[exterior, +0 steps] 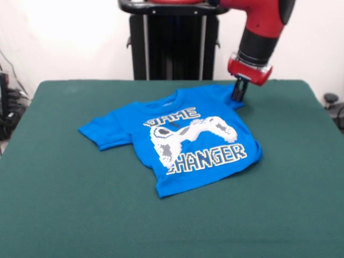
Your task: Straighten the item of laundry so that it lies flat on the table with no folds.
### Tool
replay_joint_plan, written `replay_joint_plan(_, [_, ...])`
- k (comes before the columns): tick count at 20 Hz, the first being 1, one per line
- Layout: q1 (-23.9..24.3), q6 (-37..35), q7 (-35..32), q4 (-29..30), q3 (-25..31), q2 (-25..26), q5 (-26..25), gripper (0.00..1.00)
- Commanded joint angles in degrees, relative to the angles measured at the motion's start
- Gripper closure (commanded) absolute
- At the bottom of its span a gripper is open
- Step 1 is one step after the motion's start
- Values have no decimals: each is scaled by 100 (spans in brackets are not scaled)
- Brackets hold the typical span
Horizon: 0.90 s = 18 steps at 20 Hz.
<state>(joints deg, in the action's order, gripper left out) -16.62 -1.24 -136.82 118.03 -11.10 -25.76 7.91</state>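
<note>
Where the red and black arm [262, 24] slants down from the upper right of the frame, its gripper [238, 91] ends in a dark tip that meets the upper right corner of the item of laundry [177, 140], at what looks like the sleeve on that side. Whether the tip is pinching the cloth or only pressing on it cannot be told, since the dark fingers read as a single block against the blue fabric. A red collar sits just above that tip, below the black wrist section. Outward from there, the bright blue T-shirt lies a little above the middle of the frame on the table [64, 215], print side up, turned so that its neckline points toward the top and its hem toward the lower middle. White-and-yellow lettering and a white game-controller print run across the chest on a slant. A short sleeve juts toward the left of the frame and lies fairly flat. Along the right and lower right edge the body of the shirt looks bunched or tucked under, and the hem is uneven. Dark green tabletop surrounds the shirt on every side, widest across the bottom of the frame. Behind the table, at top centre, stands a black pedestal [174, 45] against a pale wall [59, 37].
</note>
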Motion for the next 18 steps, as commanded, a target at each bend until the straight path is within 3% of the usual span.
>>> replay_joint_plan(1, [64, 16, -973, 94, 597, 235, 268, 100])
replay_joint_plan(5, [61, -151, -926, 173, 587, 27, 243, 100])
replay_joint_plan(13, [85, 129, -940, 185, 536, 340, 190, 100])
replay_joint_plan(18, [569, 344, -833, 240, 971, 589, -4, 100])
